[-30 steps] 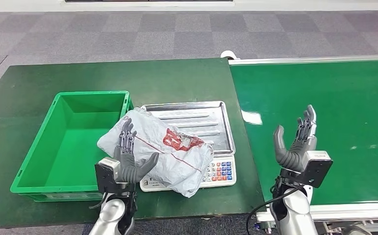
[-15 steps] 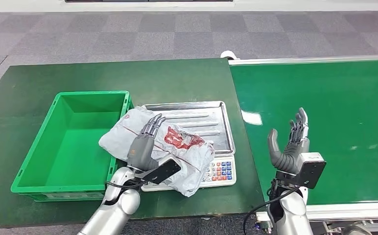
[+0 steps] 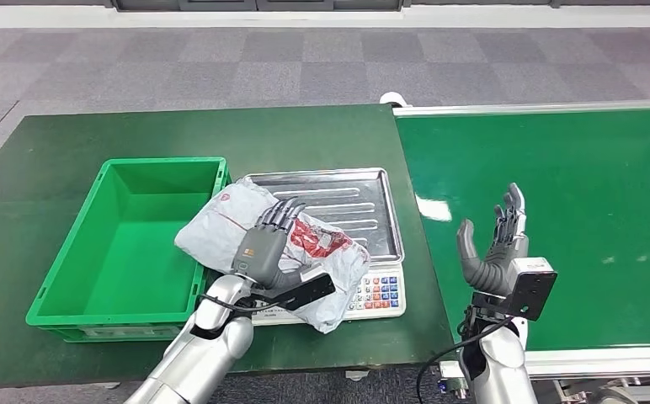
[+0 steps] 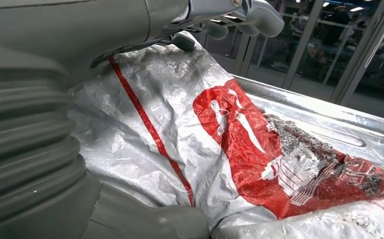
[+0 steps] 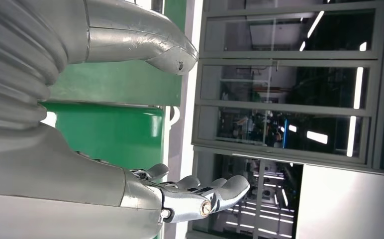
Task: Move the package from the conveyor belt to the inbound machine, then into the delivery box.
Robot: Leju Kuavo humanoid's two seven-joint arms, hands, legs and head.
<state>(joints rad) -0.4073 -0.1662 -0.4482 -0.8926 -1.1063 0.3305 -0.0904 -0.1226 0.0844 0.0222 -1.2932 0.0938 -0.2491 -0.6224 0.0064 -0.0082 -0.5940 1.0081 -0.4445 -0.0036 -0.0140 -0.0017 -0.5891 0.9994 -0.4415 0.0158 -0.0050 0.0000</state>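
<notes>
The left hand [image 3: 264,251] lies palm down on top of the package [image 3: 305,252], with its fingers [image 3: 281,212] stretched out flat over the wrinkled grey plastic. In the left wrist view the fingers [image 4: 240,12] reach across the package [image 4: 190,134] and the thumb lies low beside it, but I cannot tell if they really close on it; the hand seems only to rest on it. The right hand [image 3: 498,248] stands upright over the near part of the conveyor belt [image 3: 574,185], its palm turned toward the left, fingers [image 3: 511,210] apart and straight, holding nothing. The package is a grey bag with a red print and a thin red line. It lies on the inbound machine [image 3: 347,236], partly on the steel tray and partly over the keypad at its front, and one end hangs toward the delivery box [image 3: 77,252]. This green box stands just beside the machine on the dark green bench [image 3: 221,126]
</notes>
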